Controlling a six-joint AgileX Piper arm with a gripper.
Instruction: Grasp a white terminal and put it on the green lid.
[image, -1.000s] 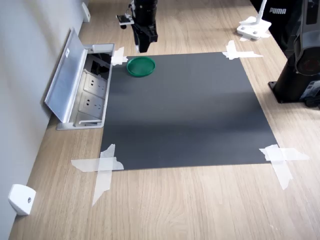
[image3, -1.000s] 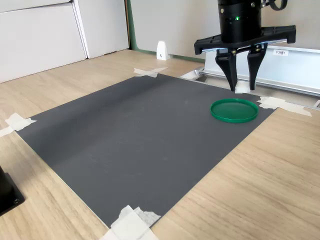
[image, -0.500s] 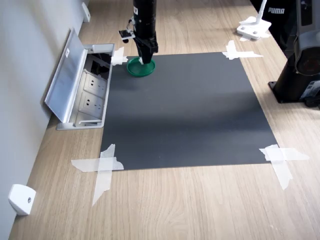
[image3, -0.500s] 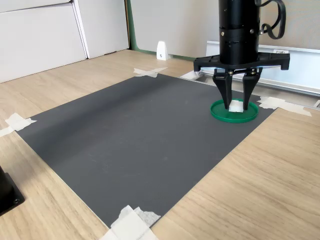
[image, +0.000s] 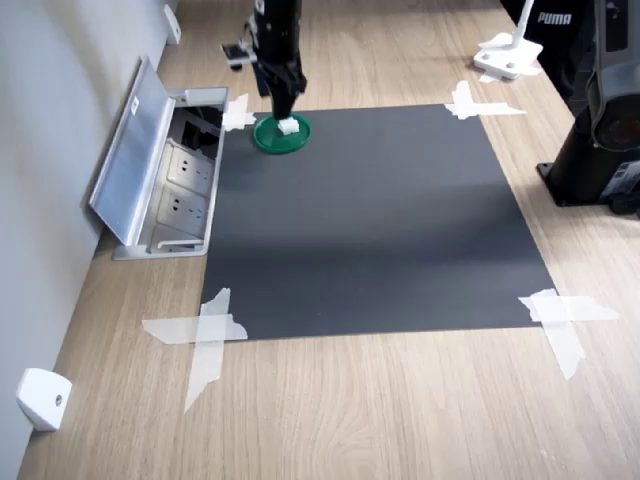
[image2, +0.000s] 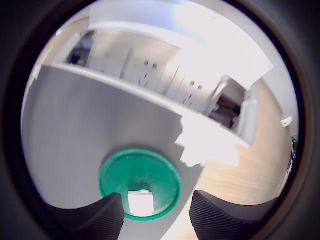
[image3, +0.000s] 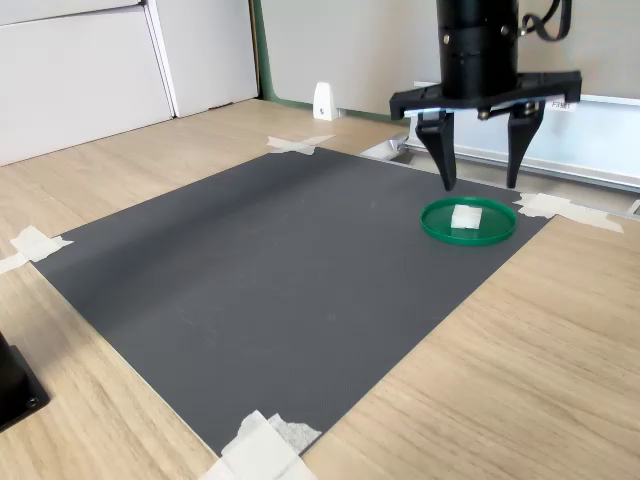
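Note:
The white terminal (image: 289, 127) (image3: 466, 217) (image2: 140, 203) lies on the green lid (image: 270, 139) (image3: 445, 229) (image2: 125, 172), a round disc near a corner of the dark mat. My gripper (image: 279, 102) (image3: 479, 180) (image2: 156, 220) hangs open just above the lid, its two black fingers apart and holding nothing. In the wrist view the terminal shows between the fingertips (image2: 97, 217), resting on the disc. Nothing touches the terminal.
A dark grey mat (image: 370, 220) (image3: 260, 270) is taped to the wooden table at its corners. An open metal socket box (image: 165, 180) stands beside the lid at the first exterior view's left. A black arm base (image: 600, 130) stands at the first exterior view's right.
The gripper came down onto the lid with the terminal, opened and let it go, then rose clear. The terminal now lies alone on the lid.

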